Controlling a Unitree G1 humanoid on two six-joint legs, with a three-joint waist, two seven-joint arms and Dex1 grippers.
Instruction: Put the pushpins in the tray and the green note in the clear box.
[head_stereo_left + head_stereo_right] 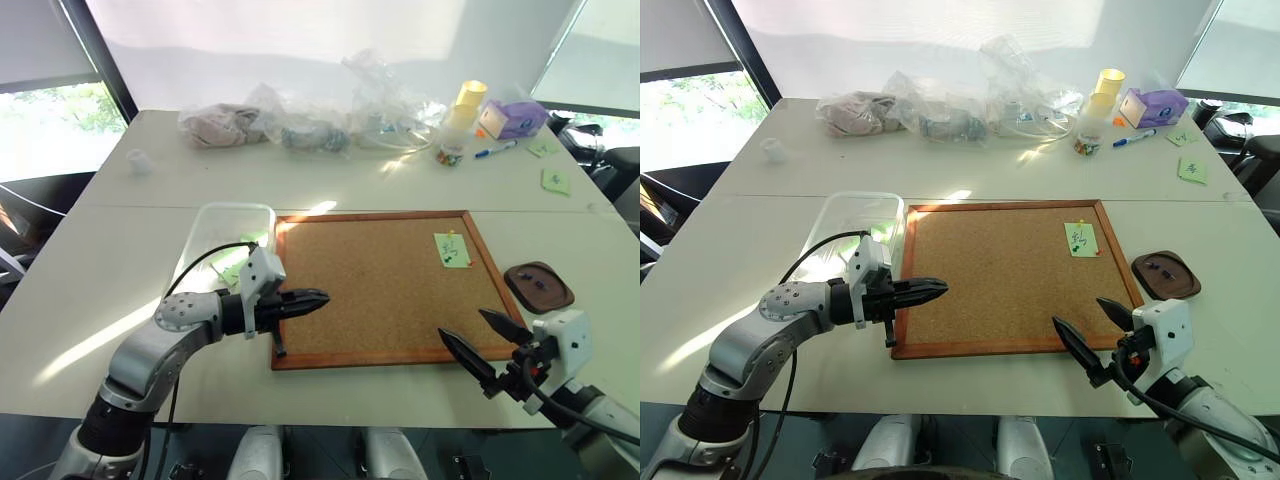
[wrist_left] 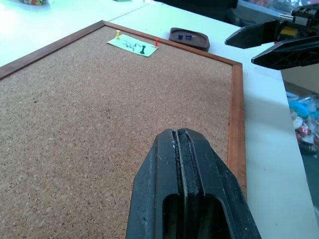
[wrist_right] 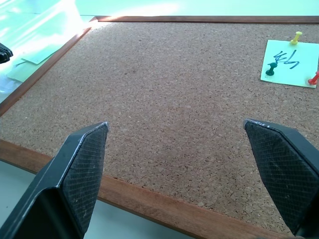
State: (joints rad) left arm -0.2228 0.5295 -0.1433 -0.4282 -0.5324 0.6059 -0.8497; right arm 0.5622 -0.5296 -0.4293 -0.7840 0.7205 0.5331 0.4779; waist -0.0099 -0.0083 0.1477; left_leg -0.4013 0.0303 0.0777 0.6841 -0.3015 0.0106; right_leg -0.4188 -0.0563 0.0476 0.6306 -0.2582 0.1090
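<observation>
Right hand [image 1: 488, 345] spread wide, empty, near cork board [image 1: 380, 290] corner; left hand [image 1: 318, 298] clenched, empty. Green note [image 1: 452, 250] pinned at board's far right by pushpins [image 3: 296, 37]: tiny, hard, slippery; pinch heads. Note flimsy; take by edge. Tray [image 1: 539, 286] beside board.

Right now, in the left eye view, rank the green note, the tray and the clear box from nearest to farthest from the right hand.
1. The tray, just beyond the right hand, off the cork board's right edge.
2. The green note, pinned in the board's far right corner.
3. The clear box, across the board on its left side.
</observation>
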